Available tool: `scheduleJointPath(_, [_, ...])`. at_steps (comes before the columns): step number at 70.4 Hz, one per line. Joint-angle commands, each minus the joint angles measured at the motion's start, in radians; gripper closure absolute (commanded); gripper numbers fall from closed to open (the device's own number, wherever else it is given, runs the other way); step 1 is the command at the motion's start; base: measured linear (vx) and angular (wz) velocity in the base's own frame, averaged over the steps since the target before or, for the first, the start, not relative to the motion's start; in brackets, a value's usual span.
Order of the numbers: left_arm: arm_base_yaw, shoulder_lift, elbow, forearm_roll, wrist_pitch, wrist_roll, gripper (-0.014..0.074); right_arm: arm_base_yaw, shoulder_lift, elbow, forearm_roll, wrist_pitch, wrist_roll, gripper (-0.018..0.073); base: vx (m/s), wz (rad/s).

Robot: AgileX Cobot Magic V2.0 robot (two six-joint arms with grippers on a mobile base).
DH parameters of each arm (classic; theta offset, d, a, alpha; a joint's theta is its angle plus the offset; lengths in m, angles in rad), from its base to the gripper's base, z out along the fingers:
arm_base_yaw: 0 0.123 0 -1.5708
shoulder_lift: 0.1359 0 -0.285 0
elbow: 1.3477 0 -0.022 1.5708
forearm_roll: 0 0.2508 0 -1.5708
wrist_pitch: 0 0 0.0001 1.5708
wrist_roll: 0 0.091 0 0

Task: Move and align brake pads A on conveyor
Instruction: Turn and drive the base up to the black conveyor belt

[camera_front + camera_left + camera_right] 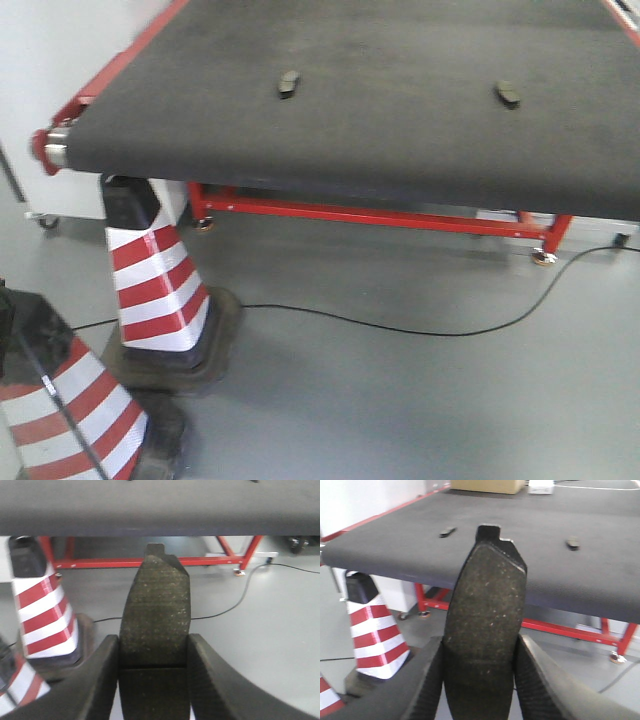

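Pinching one brake pad (155, 615) in left gripper (154, 652), another brake pad (485, 630) in right gripper (481, 660); jaws clamp long edges. You hold stiff, dense, gritty pads; expect no flex. Two pads (289, 83) (508, 93) lie well apart on conveyor (400, 130).

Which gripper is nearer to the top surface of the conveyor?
Left, apparently: the right gripper sits above belt height before the conveyor edge; the left gripper hangs a little lower, still above the belt.

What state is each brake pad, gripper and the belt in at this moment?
Left gripper: shut on a brake pad, held off the belt.
Right gripper: shut on another brake pad, short of the belt.
Left pad on belt: lying flat, free.
Right pad on belt: lying flat, free.
Conveyor belt: carries those two pads, plus a cardboard box and a small white item at the far end.
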Motion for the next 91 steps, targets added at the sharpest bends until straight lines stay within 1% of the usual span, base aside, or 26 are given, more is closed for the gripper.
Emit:
scheduleJointPath(1, [-0.002, 0.006, -0.032, -0.001, -0.092, -0.005, 0.0602, -0.004, 0.015, -0.031, -0.004, -0.097, -0.002, 0.0561, 0.09, -0.43])
scheduleJointPath(26, [-0.002, 0.006, -0.032, -0.001, -0.092, -0.005, 0.0602, -0.004, 0.015, -0.031, -0.004, -0.097, -0.002, 0.0561, 0.09, -0.29])
scheduleJointPath(55, [-0.002, 0.006, -0.032, -0.001, -0.092, -0.005, 0.0602, -0.004, 0.015, -0.031, -0.004, -0.097, -0.002, 0.0561, 0.12, -0.11])
scheduleJointPath(91, [-0.002, 0.006, -0.032, -0.001, -0.091, -0.005, 0.0602, -0.004, 0.015, -0.031, -0.004, -0.095, -0.002, 0.0561, 0.29, -0.02])
